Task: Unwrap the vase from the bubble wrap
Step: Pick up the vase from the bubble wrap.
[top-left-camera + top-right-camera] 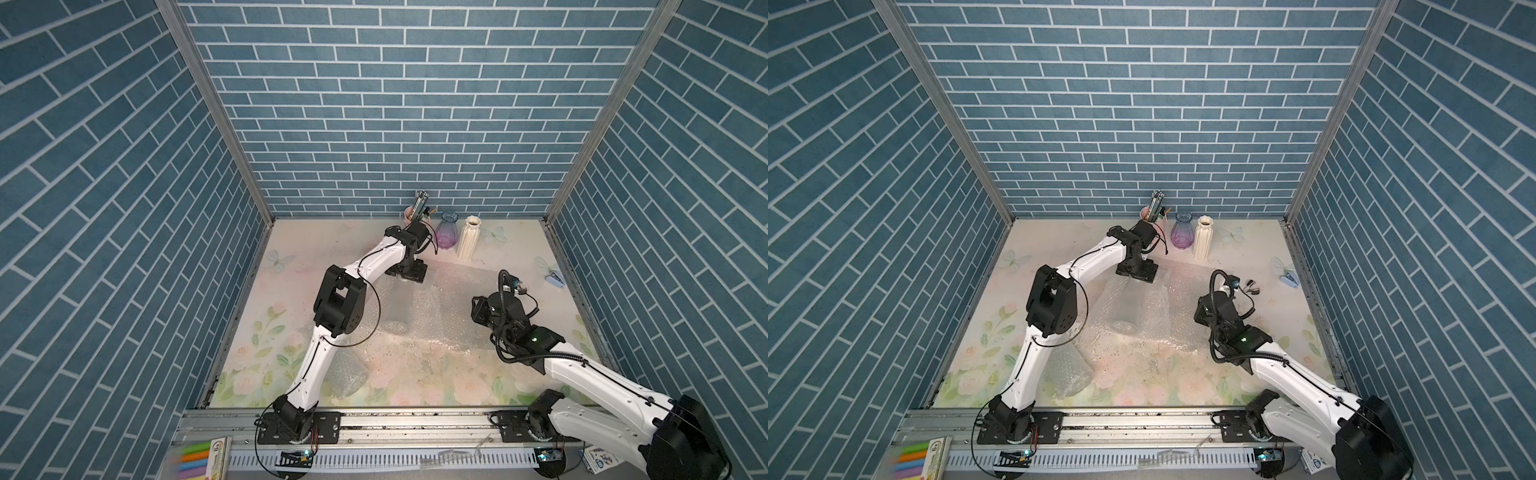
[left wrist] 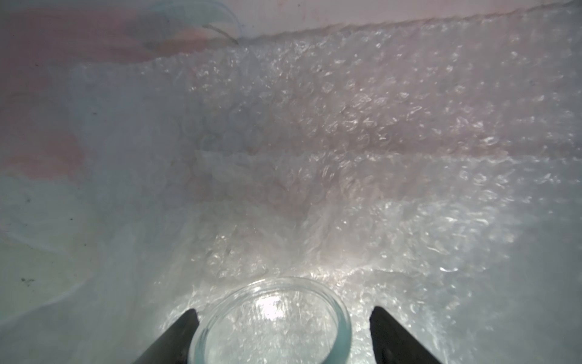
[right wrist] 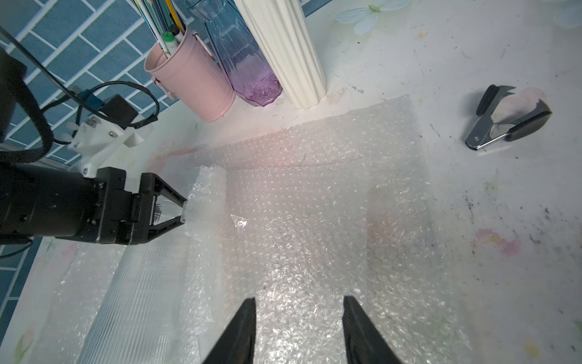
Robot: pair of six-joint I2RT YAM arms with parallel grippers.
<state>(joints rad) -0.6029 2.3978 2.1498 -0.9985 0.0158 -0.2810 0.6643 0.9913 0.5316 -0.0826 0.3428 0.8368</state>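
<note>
Ribbed glass vase (image 3: 135, 283) on flattened bubble wrap (image 3: 315, 205)

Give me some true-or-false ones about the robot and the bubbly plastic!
1. The bubble wrap lies spread open on the table. True.
2. The right gripper holds the staple remover. False: its jaws are empty above the wrap, and the staple remover lies apart on the table.
3. The pink cup holds pens. True.
4. The white vase lies on its side. False: it stands upright beside the purple vase.
5. The left gripper straddles the clear vase at its mouth. True.
</note>
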